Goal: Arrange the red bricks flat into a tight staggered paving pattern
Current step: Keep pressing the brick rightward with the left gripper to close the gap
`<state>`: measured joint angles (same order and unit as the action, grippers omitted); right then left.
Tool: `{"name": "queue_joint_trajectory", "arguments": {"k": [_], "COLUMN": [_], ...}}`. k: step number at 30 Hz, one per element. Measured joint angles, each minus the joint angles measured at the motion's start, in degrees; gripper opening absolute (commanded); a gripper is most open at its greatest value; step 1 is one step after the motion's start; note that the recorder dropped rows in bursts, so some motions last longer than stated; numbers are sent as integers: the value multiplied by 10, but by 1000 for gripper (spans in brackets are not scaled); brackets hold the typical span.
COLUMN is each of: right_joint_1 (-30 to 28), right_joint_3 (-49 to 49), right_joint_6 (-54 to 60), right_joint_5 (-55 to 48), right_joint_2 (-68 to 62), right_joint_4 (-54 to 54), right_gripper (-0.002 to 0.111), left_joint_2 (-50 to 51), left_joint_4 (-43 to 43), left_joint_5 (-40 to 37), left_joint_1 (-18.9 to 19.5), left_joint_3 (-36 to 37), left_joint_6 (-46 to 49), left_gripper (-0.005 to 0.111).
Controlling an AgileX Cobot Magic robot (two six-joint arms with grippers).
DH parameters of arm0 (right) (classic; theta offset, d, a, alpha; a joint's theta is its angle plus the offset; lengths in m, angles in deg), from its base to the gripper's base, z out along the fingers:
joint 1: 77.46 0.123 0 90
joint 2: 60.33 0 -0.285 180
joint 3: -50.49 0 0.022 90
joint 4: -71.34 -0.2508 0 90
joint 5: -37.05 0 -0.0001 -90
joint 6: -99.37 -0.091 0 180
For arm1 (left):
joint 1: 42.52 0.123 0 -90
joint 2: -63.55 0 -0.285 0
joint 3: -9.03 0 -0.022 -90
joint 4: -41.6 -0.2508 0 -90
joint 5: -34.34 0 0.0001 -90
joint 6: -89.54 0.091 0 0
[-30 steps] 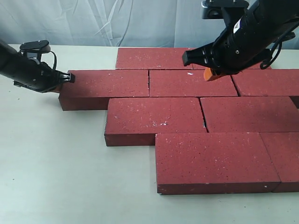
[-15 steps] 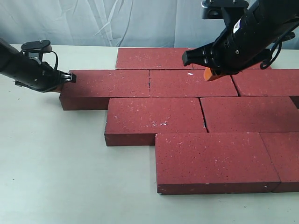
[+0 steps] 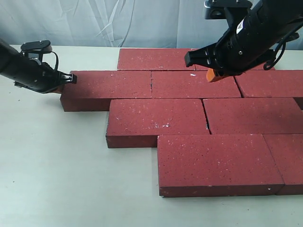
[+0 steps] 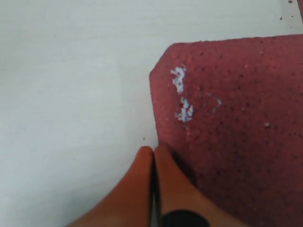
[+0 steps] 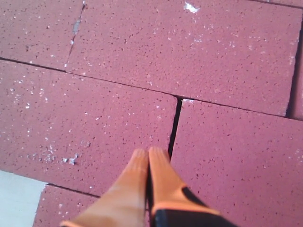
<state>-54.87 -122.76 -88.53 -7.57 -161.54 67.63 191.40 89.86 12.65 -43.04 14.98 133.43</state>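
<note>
Several dark-red bricks (image 3: pixel 189 118) lie flat on the table in staggered rows with thin seams between them. My left gripper (image 3: pixel 60 87) is shut and empty, its orange fingertips (image 4: pixel 163 158) against the left end of the second row's leftmost brick (image 3: pixel 106 85), whose corner (image 4: pixel 227 118) fills the left wrist view. My right gripper (image 3: pixel 215 76) is also shut and empty, hovering well above the bricks at the back right. In the right wrist view its tips (image 5: pixel 147 153) sit just beside a short seam (image 5: pixel 174 127) between two bricks.
The pale table (image 3: pixel 52 170) stretches bare to the left and front of the bricks. A light curtain (image 3: pixel 94 21) hangs behind. The front and right bricks run off the right edge of the exterior view.
My left gripper has edged very slightly right along with the brick it touches. The right arm and the other bricks have not visibly moved.
</note>
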Motion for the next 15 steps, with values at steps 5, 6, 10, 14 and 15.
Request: {"name": "queue_joint_trajectory", "arguments": {"k": [5,6,10,14,15], "right_joint_1": [0,0,0,0,0], "right_joint_3": [0,0,0,0,0], "right_joint_6": [0,0,0,0,0], "right_joint_5": [0,0,0,0,0], "right_joint_2": [0,0,0,0,0], "right_joint_4": [0,0,0,0,0], "right_gripper": [-1,-1,-1,-1,-1], "left_joint_2": [0,0,0,0,0], "left_joint_4": [0,0,-1,-5,-5], "left_joint_5": [1,2,2,4,4], "left_joint_1": [-7,-8,-8,-8,-8], "left_joint_3": [0,0,0,0,0], "left_joint_6": [1,1,1,1,1], "left_gripper": [0,0,0,0,0]}}
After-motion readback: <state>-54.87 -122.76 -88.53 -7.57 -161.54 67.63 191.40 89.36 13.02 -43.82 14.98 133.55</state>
